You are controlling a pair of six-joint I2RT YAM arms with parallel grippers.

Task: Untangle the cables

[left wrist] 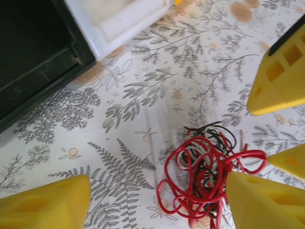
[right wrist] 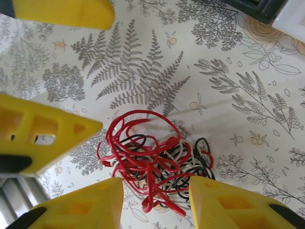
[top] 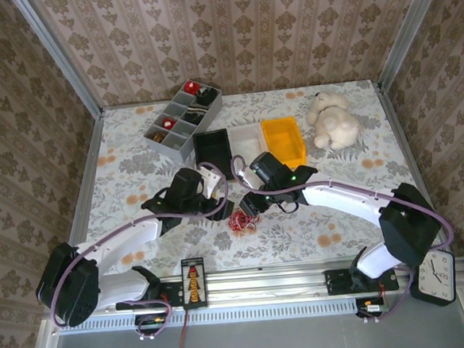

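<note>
The cables lie on the floral tablecloth as one tangled bunch of red, black and whitish cord, between the two arms' heads. In the left wrist view the bunch sits to the right; my left gripper is open wide, its right finger above the bunch's edge. The right gripper's fingers show at that view's right edge. In the right wrist view the bunch lies just ahead of my right gripper, whose jaws stand apart on either side of its near part. A left finger hangs close at the bunch's left.
Behind the cables stand a black bin, a white bin and a yellow bin. A grey divided tray sits further back left, a plush bear back right. A clock rests by the right arm's base.
</note>
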